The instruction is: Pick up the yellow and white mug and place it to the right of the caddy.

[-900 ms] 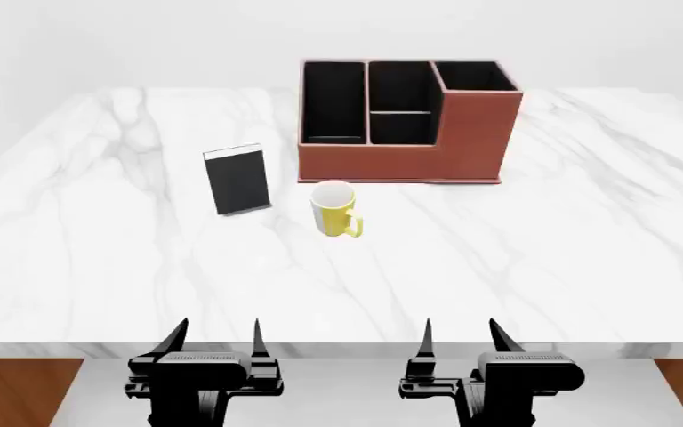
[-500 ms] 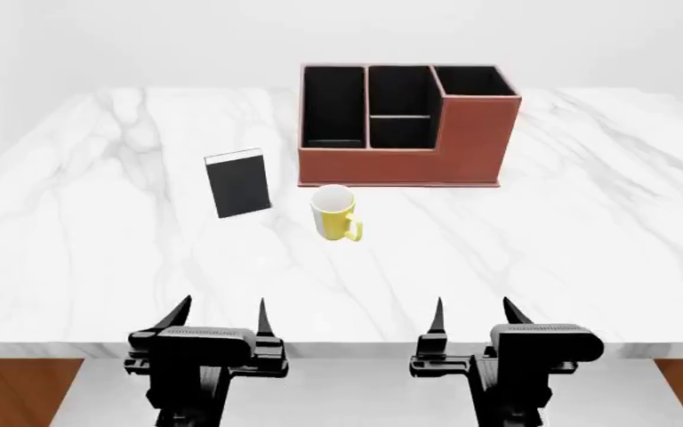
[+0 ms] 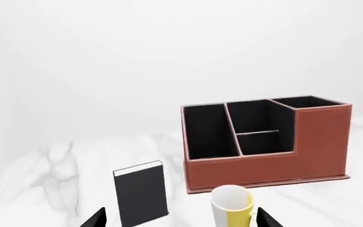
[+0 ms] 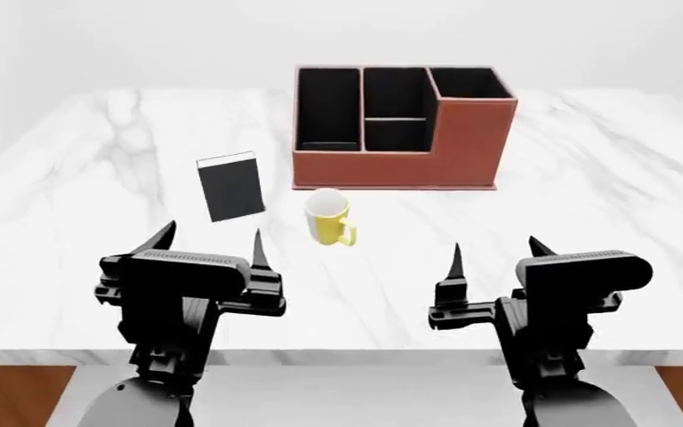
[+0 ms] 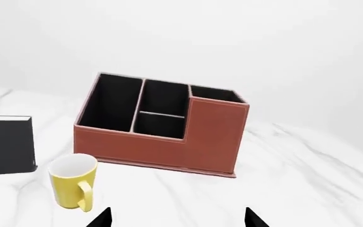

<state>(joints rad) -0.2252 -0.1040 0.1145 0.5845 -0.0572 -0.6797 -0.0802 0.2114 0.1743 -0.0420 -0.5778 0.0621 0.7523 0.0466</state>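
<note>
The yellow and white mug point(image 4: 328, 218) stands upright on the marble table, just in front of the caddy's left part, handle toward my right. It shows in the left wrist view point(image 3: 232, 206) and the right wrist view point(image 5: 73, 187). The reddish-brown caddy point(image 4: 401, 156) stands at the back centre, taller corner at its right; it also shows in the wrist views point(image 3: 266, 163) point(image 5: 162, 142). My left gripper point(image 4: 209, 242) is open and empty, near the mug's left. My right gripper point(image 4: 496, 250) is open and empty, to the mug's right.
A small flat black box point(image 4: 230, 188) stands left of the mug, also seen in the left wrist view point(image 3: 140, 194) and the right wrist view point(image 5: 5, 144). The table's front edge point(image 4: 341, 356) runs under my arms. Bare marble point(image 4: 603, 169) lies right of the caddy.
Both grippers have risen and moved forward over the table toward the mug. The view has shifted slightly. The mug, caddy and black box stay in place.
</note>
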